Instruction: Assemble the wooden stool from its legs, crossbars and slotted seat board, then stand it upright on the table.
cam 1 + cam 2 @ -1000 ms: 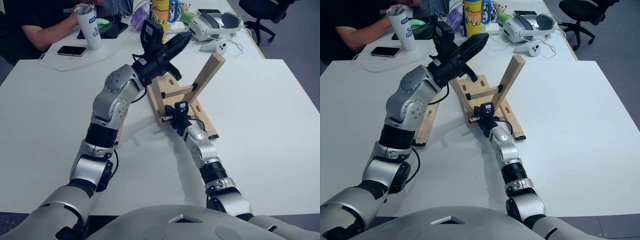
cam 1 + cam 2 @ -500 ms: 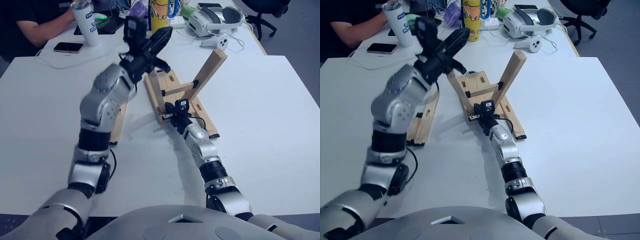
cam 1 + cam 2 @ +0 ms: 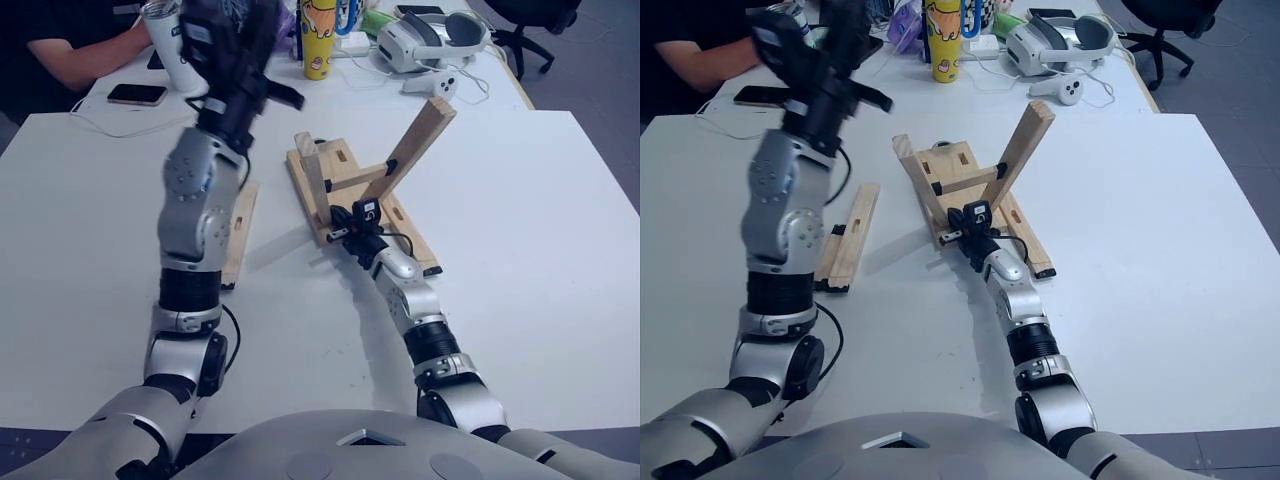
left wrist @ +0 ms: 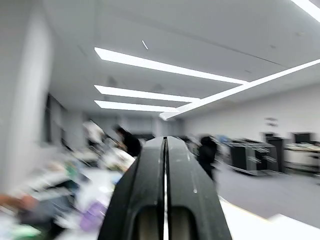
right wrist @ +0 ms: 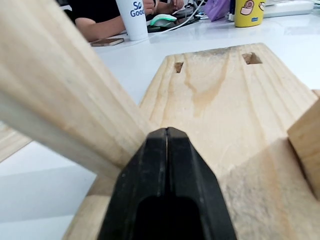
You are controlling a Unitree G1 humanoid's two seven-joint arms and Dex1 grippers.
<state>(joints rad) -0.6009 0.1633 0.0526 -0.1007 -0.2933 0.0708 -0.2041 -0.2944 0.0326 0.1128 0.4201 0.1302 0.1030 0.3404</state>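
Table (image 3: 540,250): seat board (image 3: 343,166) w/ tilted leg (image 3: 415,140)

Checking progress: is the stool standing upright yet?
No: its seat board lies flat on the table, with two legs sticking up from it.

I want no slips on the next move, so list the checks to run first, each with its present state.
1. Left gripper free: ok. It is shut on nothing and raised above the table.
2. Right gripper at the seat board: ok. It is shut, with its tip by the foot of a leg.
3. Fitted legs fully seated: cannot tell. They lean at different angles.
4. Free slots clear: ok.
5. Loose legs accessible: ok. One lies flat on the robot's left of the board, the other along its right side.
6. Stool upright: not ok.
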